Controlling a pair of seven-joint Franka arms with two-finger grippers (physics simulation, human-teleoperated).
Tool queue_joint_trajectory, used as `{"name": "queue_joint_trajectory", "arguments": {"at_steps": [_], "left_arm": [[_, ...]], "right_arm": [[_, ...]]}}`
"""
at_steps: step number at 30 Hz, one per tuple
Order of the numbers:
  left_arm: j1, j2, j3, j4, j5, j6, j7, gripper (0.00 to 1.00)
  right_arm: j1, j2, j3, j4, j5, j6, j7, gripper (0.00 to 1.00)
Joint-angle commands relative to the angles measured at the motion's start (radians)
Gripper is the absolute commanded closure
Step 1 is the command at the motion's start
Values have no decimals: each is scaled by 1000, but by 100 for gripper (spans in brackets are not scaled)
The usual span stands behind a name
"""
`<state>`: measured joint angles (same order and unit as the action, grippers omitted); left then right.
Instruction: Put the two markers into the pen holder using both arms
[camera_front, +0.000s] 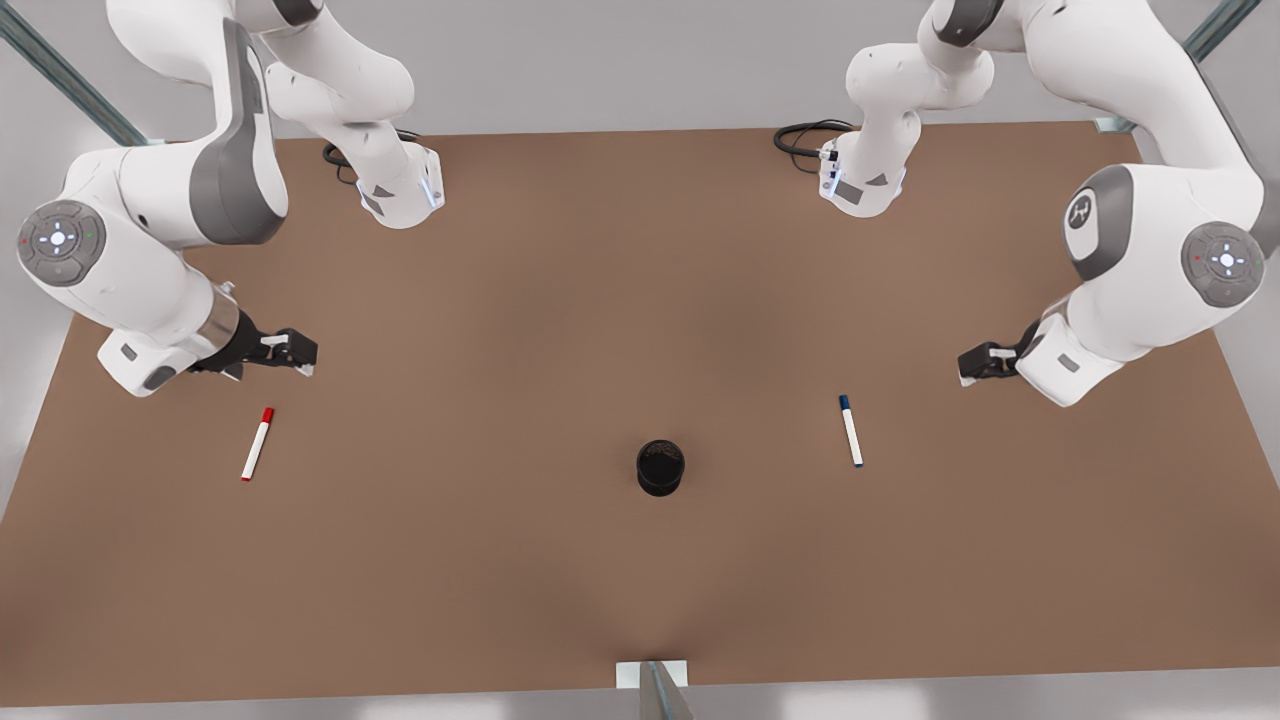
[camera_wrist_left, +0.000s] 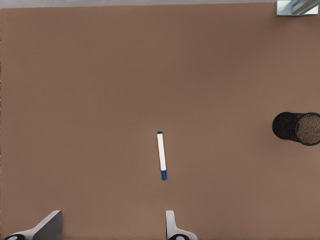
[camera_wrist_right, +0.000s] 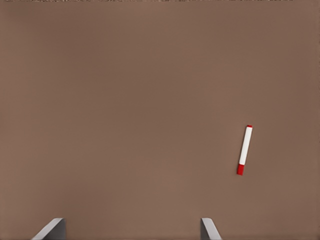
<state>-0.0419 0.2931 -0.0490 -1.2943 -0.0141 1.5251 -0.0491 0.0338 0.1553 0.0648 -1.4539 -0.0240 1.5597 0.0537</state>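
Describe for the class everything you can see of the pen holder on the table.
The pen holder is a small black cylindrical cup standing upright on the brown table, round mouth open upward. In the left wrist view its wall looks finely meshed and nothing shows inside. It sits between the two markers, nearer the blue one, touching only the table.

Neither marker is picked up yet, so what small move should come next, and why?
Probably lower each open claw over its marker: the left claw toward the blue marker, the right claw toward the red marker. Both lie flat on the table, apart from the pen holder.
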Motion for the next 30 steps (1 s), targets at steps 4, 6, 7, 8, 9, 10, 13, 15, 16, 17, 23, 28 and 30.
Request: {"name": "queue_joint_trajectory", "arguments": {"at_steps": [4, 6, 7, 8, 9, 10, 13, 15, 16, 17, 23, 28, 30], "left_arm": [[-15, 92, -3, -2, 8, 87, -15, 0], [-56, 186, -5, -97, 5, 329, -267, 0], [-52, 189, -5, -157, -20, 397, -278, 0], [-49, 193, -5, -238, -44, 493, -282, 0], [-49, 196, 0, -298, -55, 556, -301, 0], [-49, 196, 1, -382, -55, 671, -330, 0], [-47, 202, 0, -499, -59, 811, -347, 0], [-56, 215, 1, -543, -59, 848, -348, 0], [-56, 235, 1, -542, -58, 857, -354, 0], [-58, 245, 1, -539, -56, 871, -368, 0], [-70, 299, 1, -528, -50, 873, -365, 0], [-69, 360, 1, -501, -20, 873, -365, 8], [-69, 367, 1, -491, -18, 873, -364, 26]], "right_arm": [[-22, 36, -5, 9, -13, 26, 34, 0], [-45, 85, -5, 14, -13, 36, 32, 0], [-51, 115, -5, 14, -13, 52, 31, 0], [-58, 138, -5, 17, -13, 52, 34, 0], [-58, 147, -5, 17, -13, 54, 48, 0], [-61, 193, -8, 64, -10, 56, 51, 0], [-89, 270, -28, 128, -14, 59, 45, 0], [-144, 340, -30, 133, -7, 198, 9, 0], [-167, 355, -30, 130, -8, 204, -6, 0], [-180, 369, -30, 130, -5, 214, -25, 0], [-239, 438, -26, 124, 39, 221, -21, 0], [-275, 504, -39, 124, -16, 341, -2, 0], [-290, 523, -39, 115, -16, 378, 41, 0]]}}
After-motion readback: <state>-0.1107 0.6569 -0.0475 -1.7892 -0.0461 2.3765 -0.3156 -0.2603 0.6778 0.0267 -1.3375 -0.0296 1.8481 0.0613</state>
